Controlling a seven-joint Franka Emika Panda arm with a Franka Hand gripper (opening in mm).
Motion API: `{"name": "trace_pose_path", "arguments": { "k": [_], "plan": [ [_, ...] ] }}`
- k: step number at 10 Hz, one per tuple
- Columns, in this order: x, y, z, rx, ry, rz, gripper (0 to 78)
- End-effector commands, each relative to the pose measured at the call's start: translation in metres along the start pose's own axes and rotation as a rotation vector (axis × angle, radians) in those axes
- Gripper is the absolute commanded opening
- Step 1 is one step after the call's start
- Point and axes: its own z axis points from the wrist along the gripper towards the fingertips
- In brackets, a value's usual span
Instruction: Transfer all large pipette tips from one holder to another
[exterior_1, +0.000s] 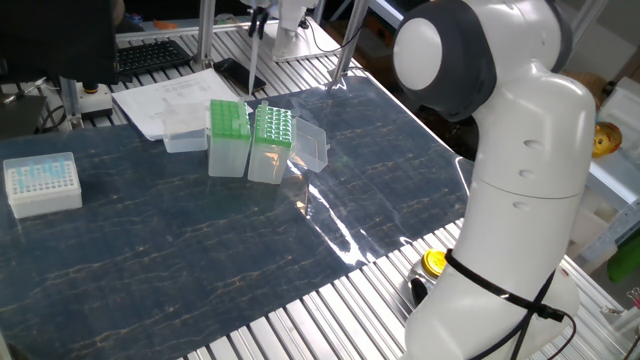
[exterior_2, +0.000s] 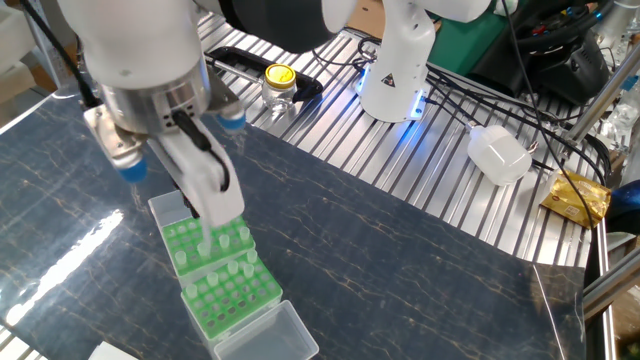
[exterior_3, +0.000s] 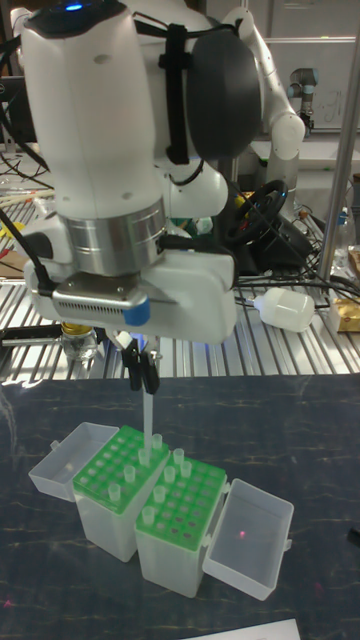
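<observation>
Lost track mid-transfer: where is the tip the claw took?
In the tall fixed view the tip hangs from the claw, just above the left green rack, near its edge beside the right rack.

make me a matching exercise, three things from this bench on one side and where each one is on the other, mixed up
Things:
1. slender clear pipette tip
2. white box of pale-blue tips
3. yellow-capped glass jar

Places:
A. on the ribbed metal beyond the dark mat
B. pinched in the gripper, hanging over a green rack
C. alone on the dark mat, apart from both racks

Pairs: 1-B, 2-C, 3-A
</observation>
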Motion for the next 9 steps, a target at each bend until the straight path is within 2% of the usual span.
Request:
{"name": "trace_pose_path", "arguments": {
  "k": [1,4,9],
  "plan": [
    [-0.005,-0.013,-0.007,0.015,-0.022,-0.137,1.1],
    [-0.01,-0.022,-0.005,0.02,-0.031,-0.193,1.1],
    [-0.007,-0.037,-0.007,0.017,-0.035,-0.239,1.1]
  ]
}}
